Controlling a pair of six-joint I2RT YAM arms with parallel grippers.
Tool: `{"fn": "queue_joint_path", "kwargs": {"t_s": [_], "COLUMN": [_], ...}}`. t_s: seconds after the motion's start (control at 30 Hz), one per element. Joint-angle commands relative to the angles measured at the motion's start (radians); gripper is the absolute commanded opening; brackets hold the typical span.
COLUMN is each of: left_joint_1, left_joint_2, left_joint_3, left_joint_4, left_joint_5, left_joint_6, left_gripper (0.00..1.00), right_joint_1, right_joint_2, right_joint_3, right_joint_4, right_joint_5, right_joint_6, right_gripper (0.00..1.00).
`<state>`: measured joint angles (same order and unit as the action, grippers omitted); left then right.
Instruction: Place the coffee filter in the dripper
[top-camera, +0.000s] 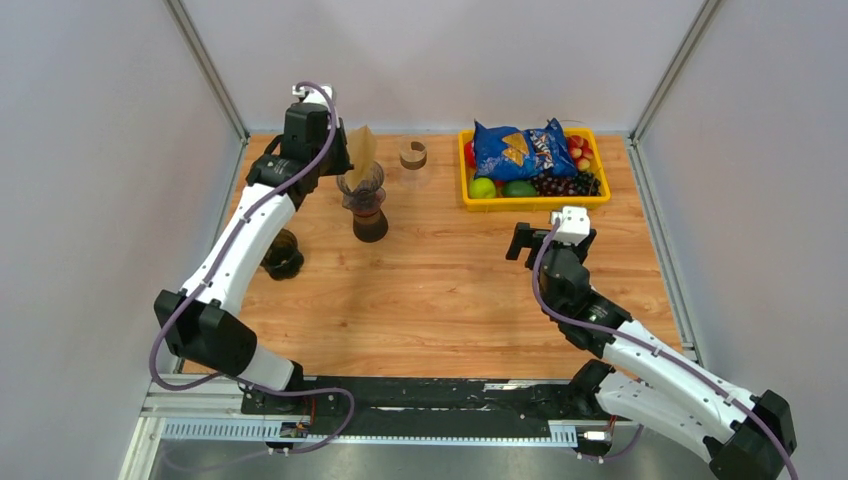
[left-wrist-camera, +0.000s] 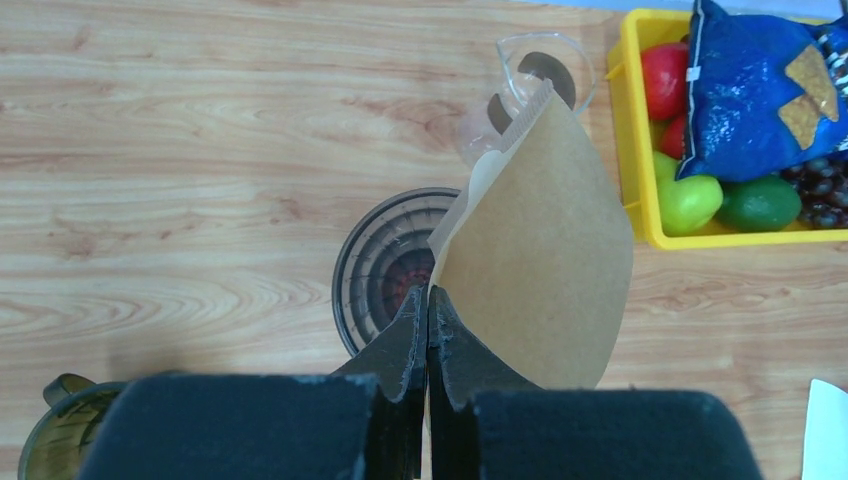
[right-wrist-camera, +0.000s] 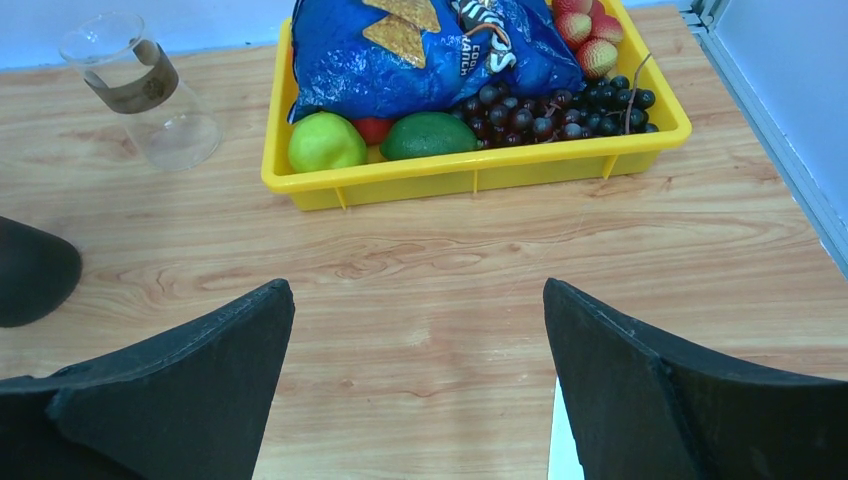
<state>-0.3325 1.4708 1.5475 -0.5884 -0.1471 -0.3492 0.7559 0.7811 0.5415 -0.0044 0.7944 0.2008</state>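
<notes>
The brown paper coffee filter (left-wrist-camera: 545, 250) is pinched at its edge by my left gripper (left-wrist-camera: 429, 292), which is shut on it. Directly below sits the dark transparent dripper (left-wrist-camera: 385, 265) on a dark carafe (top-camera: 369, 222); the filter's lower end is already in its mouth (top-camera: 361, 184), below the rim. My right gripper (right-wrist-camera: 418, 292) stands open and empty over bare wood, right of centre on the table (top-camera: 551, 242).
A yellow tray (top-camera: 530, 203) at the back right holds a blue chip bag (top-camera: 520, 148), limes, grapes and red fruit. A clear glass beaker (top-camera: 413, 156) stands behind the dripper. A dark cup (top-camera: 282, 254) sits under the left arm.
</notes>
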Motion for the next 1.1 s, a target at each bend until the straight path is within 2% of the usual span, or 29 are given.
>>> {"fn": "queue_joint_path", "kwargs": {"t_s": [0.0, 0.4, 0.87, 0.93, 1.07], "left_joint_1": [0.023, 0.045, 0.045, 0.044, 0.044], "left_joint_2": [0.023, 0.138, 0.158, 0.158, 0.154], "left_joint_3": [0.015, 0.058, 0.073, 0.081, 0.09], "left_joint_4": [0.003, -0.052, -0.097, -0.11, -0.124], "left_joint_5": [0.061, 0.076, 0.061, 0.051, 0.045], "left_joint_6": [0.035, 0.055, 0.089, 0.085, 0.077], "left_gripper": [0.0, 0.0, 0.01, 0.05, 0.23], "right_joint_1": [-0.003, -0.003, -0.004, -0.004, -0.004], "right_joint_2": [0.021, 0.014, 0.02, 0.02, 0.019], "right_joint_3": [0.011, 0.009, 0.011, 0.011, 0.011], "right_joint_4": [0.02, 0.014, 0.012, 0.012, 0.012], "right_joint_5": [0.002, -0.004, -0.008, -0.007, -0.011], "right_joint_6": [-0.005, -0.013, -0.025, -0.027, -0.026], "right_gripper": [1.0, 1.0, 1.0, 1.0, 1.0]}}
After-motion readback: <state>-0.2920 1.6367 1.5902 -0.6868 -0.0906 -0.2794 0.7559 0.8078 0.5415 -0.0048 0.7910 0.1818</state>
